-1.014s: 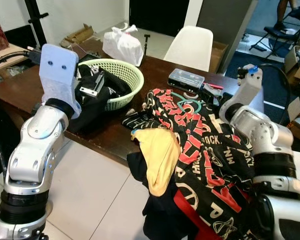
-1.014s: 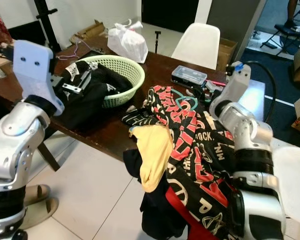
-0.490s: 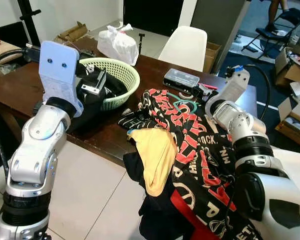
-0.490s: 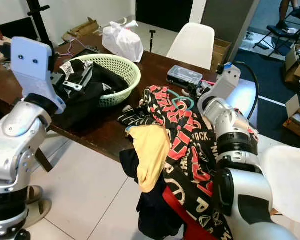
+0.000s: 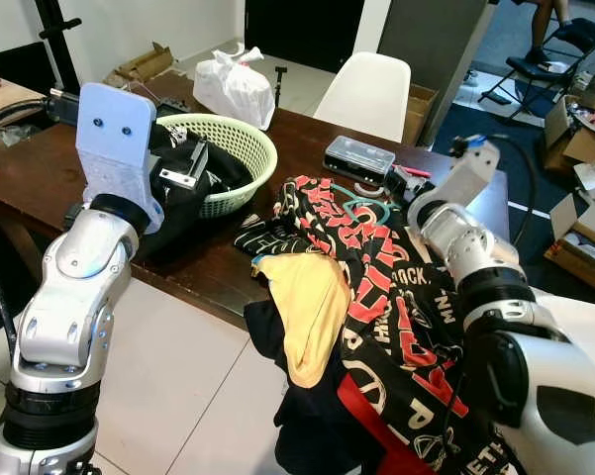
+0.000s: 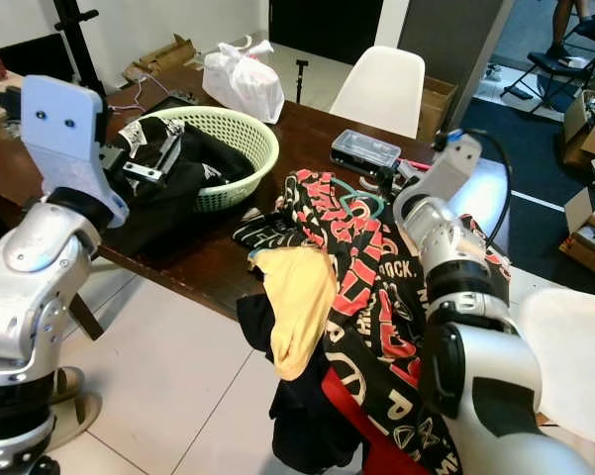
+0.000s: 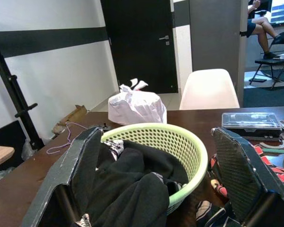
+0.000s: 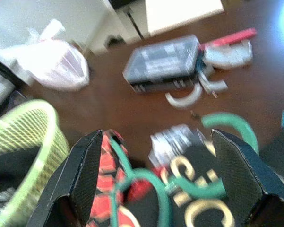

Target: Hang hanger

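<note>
A green hanger lies on a black and red printed garment draped over the table's front edge. My right gripper hovers just over it, open, with the hanger's curved bar and hook between and beyond its fingers. In the left eye view the right arm reaches in from the right. My left gripper is open and held up in front of a light green basket full of dark clothes, gripping nothing.
On the dark wooden table stand a white plastic bag and a clear plastic box. A yellow garment hangs over the front edge. A white chair stands behind the table; cardboard boxes sit at right.
The camera shifted a little a second ago. My right wrist has since swung slightly to the right over the hanger. The left arm has stayed in place.
</note>
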